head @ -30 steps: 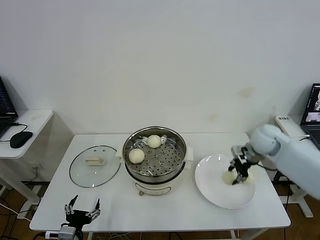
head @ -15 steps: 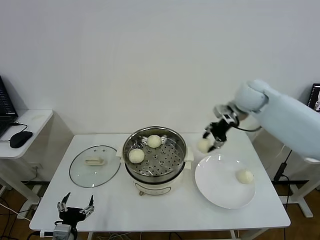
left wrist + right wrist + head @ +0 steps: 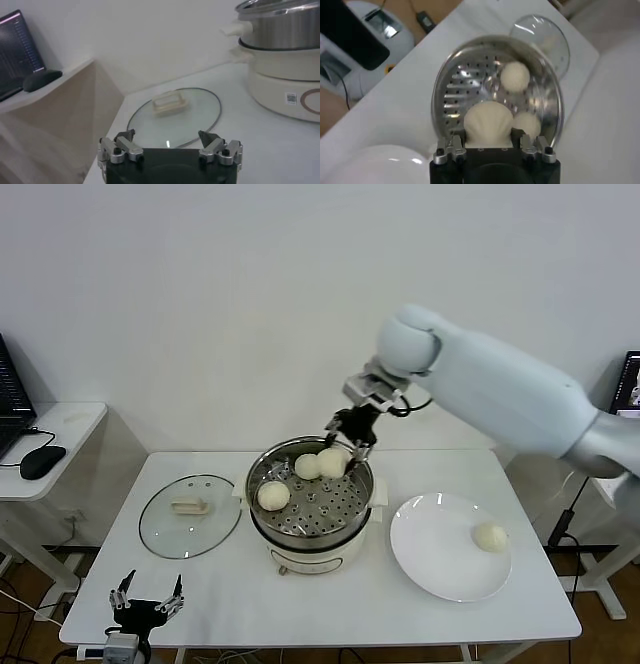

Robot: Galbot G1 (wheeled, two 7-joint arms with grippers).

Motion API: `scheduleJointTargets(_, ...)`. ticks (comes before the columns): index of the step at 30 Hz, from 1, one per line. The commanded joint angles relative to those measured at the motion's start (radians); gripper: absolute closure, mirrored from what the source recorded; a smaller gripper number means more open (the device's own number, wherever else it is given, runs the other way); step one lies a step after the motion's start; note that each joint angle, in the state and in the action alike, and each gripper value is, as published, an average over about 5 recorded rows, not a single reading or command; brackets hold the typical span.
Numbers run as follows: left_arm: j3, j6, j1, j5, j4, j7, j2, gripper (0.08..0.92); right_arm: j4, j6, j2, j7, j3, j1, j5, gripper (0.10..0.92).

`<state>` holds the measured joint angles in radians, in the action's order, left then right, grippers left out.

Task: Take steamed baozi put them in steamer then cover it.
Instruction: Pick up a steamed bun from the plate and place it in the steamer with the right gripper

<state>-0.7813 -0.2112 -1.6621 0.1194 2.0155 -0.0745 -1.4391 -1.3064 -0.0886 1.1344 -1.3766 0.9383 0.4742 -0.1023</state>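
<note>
I count two baozi in the steamer, a third clamped in my right hand above it, one on the plate, cover on the tabletop, left hand wide, idle.

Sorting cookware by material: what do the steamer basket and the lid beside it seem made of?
The steamer looks like polished steel: mirror-bright, perforated floor. The cover looks like clear glass, since the table shows through it, with a metal rim and a cream handle, probably plastic.
</note>
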Motion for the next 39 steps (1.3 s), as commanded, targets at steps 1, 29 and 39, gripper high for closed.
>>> scheduleJointTargets(1,-0.001,0.000,-0.001,0.000,0.004,0.001,0.000,0.177,-0.012,-0.143,0.102,0.024,0.091,-0.014,0.142,0.465)
scheduleJointTargets(29,0.004,-0.001,-0.012,0.003,0.005,0.002,-0.018,0.177,0.006,-0.295,0.157,0.120,0.142,-0.110,0.332,0.465)
scheduleJointTargets(39,0.002,-0.001,-0.009,0.002,0.000,0.002,-0.016,0.177,0.007,-0.309,0.167,0.136,0.138,-0.126,0.337,0.465)
